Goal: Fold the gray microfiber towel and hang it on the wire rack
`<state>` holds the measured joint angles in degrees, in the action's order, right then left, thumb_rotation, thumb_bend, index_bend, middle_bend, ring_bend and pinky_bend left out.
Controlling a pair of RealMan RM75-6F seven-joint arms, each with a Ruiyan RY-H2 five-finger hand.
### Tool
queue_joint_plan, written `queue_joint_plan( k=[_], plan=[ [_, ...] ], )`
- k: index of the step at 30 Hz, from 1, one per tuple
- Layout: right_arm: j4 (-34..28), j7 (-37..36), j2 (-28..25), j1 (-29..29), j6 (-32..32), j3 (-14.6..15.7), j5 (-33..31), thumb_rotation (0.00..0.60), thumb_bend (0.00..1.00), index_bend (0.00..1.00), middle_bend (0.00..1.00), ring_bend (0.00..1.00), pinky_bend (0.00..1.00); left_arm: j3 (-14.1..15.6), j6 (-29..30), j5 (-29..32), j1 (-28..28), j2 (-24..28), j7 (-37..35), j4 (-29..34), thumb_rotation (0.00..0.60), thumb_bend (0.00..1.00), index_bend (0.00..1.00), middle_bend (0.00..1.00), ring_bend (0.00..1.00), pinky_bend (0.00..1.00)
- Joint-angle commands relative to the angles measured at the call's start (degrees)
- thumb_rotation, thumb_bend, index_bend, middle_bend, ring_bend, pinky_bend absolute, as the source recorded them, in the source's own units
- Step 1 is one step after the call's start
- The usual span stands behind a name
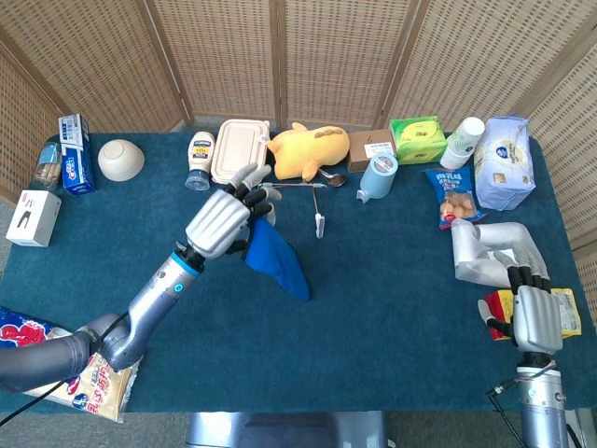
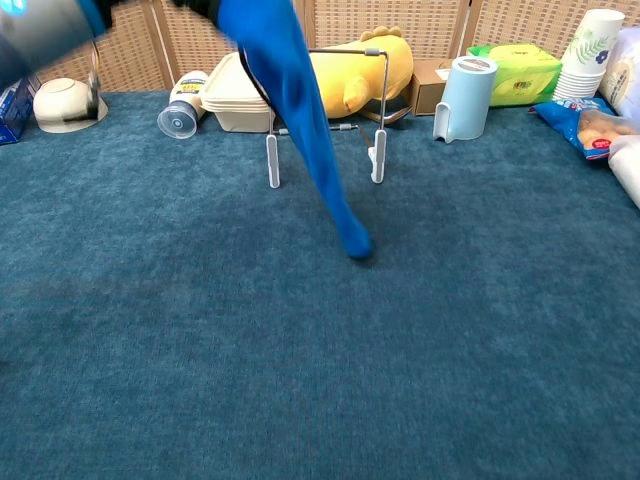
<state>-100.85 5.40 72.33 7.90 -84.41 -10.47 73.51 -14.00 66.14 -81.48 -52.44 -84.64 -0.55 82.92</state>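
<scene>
The towel [image 1: 276, 256] looks bright blue with a dark hem. My left hand [image 1: 222, 222] grips its top end and holds it up in the air. In the chest view the towel [image 2: 290, 100] hangs down in a long strip in front of the wire rack [image 2: 378, 110], and its lower tip is at the table surface or just above it. That view shows only the left arm, at the top left corner. The wire rack [image 1: 318, 221] stands just behind and to the right of the left hand. Far off at the front right, my right hand [image 1: 536, 317] holds nothing.
Behind the rack sit a yellow plush toy [image 1: 309, 150], a beige lunch box [image 1: 240, 151], a mayo bottle [image 1: 200, 159] and a pale blue cup [image 1: 378, 175]. A bowl [image 1: 120, 159] is at the back left. Snack bags [image 1: 452, 196] and a silver pouch [image 1: 485, 247] crowd the right side.
</scene>
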Motion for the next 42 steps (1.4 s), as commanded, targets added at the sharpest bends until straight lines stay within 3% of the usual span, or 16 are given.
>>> queue_joint_plan(
  k=[1,7,17,23,33,37,42],
  plan=[
    [1.2,-1.6,0.3,-0.3,0.0,0.3,0.7,0.6,0.28,0.15,0.05,0.0,0.0,-6.7,-6.3,10.6,-2.7,6.2,7.5,8.3,0.6,0.63,0.78,0.33,0.09,0.0],
    [2.9,-4.2,0.7,-0.7,0.3,0.8,1.2,0.6,0.28,0.15,0.05,0.0,0.0,-10.3,-9.1,20.8,-4.9,8.3,13.3,12.5,0.6,0.63,0.78,0.34,0.09,0.0],
    [5.0,-7.2,1.6,-1.6,0.7,1.4,1.3,0.6,0.28,0.15,0.05,0.0,0.0,-13.7,-12.0,35.0,-10.9,6.5,18.9,9.7,0.6,0.63,0.78,0.33,0.09,0.0],
    [5.5,-7.9,1.6,-2.0,0.5,1.4,1.4,0.6,0.28,0.15,0.05,0.0,0.0,-14.0,-13.1,41.2,-14.5,4.8,22.0,6.6,0.6,0.63,0.78,0.33,0.09,0.0],
    [6.0,-8.8,1.4,-2.3,0.7,1.3,1.7,0.6,0.28,0.15,0.05,0.0,0.0,-13.7,-13.0,49.2,-17.0,6.1,24.8,8.4,0.6,0.63,0.77,0.32,0.08,0.0],
    [6.4,-9.4,1.4,-2.4,0.6,1.3,1.9,0.6,0.28,0.15,0.05,0.0,0.0,-14.7,-12.9,54.2,-17.8,7.9,25.3,11.1,0.6,0.63,0.77,0.31,0.07,0.0],
    [6.9,-10.2,1.1,-2.3,1.2,1.1,2.0,0.6,0.28,0.15,0.05,0.0,0.0,-13.7,-10.6,56.1,-16.7,11.7,26.5,17.7,0.6,0.63,0.77,0.31,0.07,0.0]
  ],
)
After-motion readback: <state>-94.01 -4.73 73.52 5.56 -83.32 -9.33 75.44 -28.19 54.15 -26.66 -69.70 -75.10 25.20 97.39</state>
